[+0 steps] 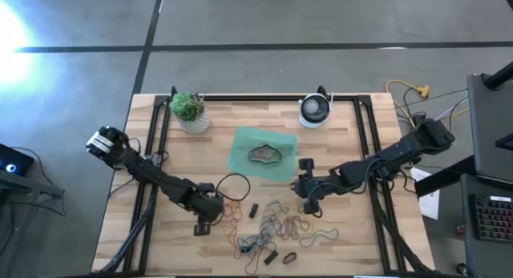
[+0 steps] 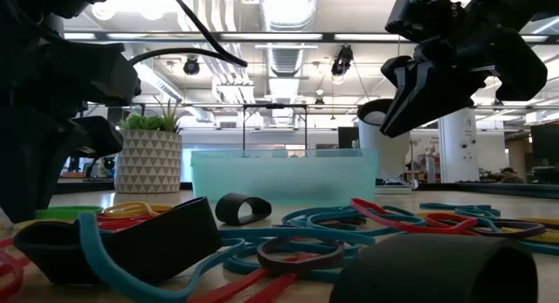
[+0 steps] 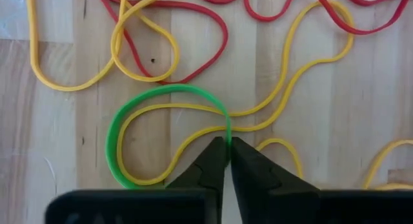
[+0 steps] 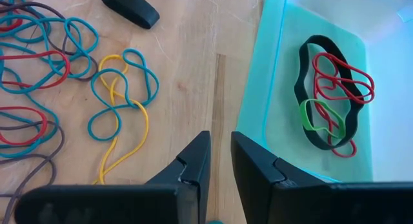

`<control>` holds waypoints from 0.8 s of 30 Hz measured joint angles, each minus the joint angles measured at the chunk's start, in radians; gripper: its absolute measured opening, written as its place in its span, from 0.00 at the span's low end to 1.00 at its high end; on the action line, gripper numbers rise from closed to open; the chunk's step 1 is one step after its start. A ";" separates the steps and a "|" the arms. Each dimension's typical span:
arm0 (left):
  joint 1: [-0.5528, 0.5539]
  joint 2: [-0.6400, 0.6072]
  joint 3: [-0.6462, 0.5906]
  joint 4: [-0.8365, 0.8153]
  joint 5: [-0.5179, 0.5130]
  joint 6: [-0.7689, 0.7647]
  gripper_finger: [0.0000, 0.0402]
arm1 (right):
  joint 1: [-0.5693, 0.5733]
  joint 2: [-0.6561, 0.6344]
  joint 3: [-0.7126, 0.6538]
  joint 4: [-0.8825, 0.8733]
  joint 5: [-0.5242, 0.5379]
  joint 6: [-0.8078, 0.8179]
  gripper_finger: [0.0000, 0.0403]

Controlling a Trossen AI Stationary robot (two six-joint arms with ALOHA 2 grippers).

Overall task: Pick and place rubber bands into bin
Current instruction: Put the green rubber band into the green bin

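Two dark arms reached over one wooden table (image 1: 345, 142). One translucent green bin (image 1: 240, 158) sat mid-table, holding four rubber bands (image 4: 332, 95): one black, two red, one green. Dozens more lay scattered nearer the front edge. Left gripper (image 3: 228, 146) had pinched shut on one green band (image 3: 116, 143). Right gripper (image 4: 221, 153) hung beside the bin, fingers narrowly parted, empty.
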 joint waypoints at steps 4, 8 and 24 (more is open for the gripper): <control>0.000 0.000 0.000 -0.001 -0.001 0.000 0.01 | 0.000 0.000 0.000 0.000 0.000 0.000 0.14; 0.000 -0.001 0.007 -0.009 -0.005 0.000 0.00 | 0.000 0.000 0.000 0.000 0.000 0.000 0.14; 0.004 -0.046 0.091 -0.135 -0.059 0.026 0.00 | 0.000 0.000 0.000 0.002 0.000 -0.001 0.14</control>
